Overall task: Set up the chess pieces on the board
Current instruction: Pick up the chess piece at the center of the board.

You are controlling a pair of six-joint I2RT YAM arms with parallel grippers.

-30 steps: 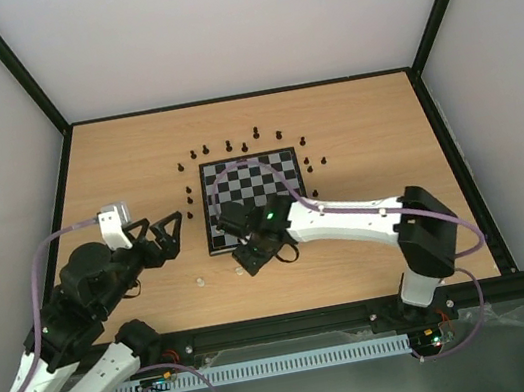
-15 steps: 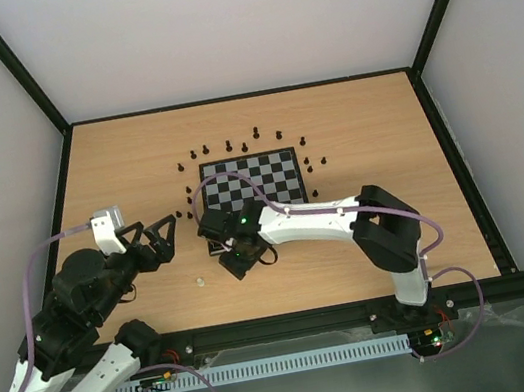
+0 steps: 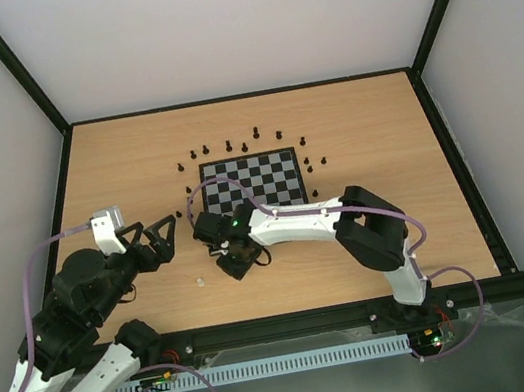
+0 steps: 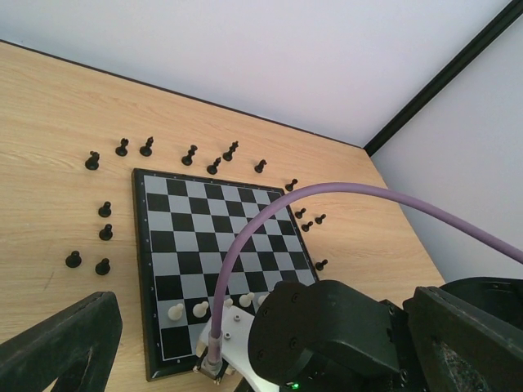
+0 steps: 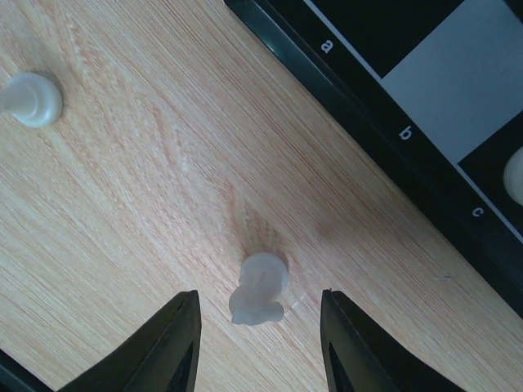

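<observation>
I'm running this from afar in a robotics lab test cell. The wooden tabletop is walled at its far, left and right edges by plain white panels in black frame posts. The left arm and right arm are bolted at the near edge by a slotted cable duct, and a purple cable hangs loose.

I see the board on the table, black pieces standing off it along its far, left and right edges, a few white pieces on its near rows, and the right arm with its purple cable over its near-right corner.
</observation>
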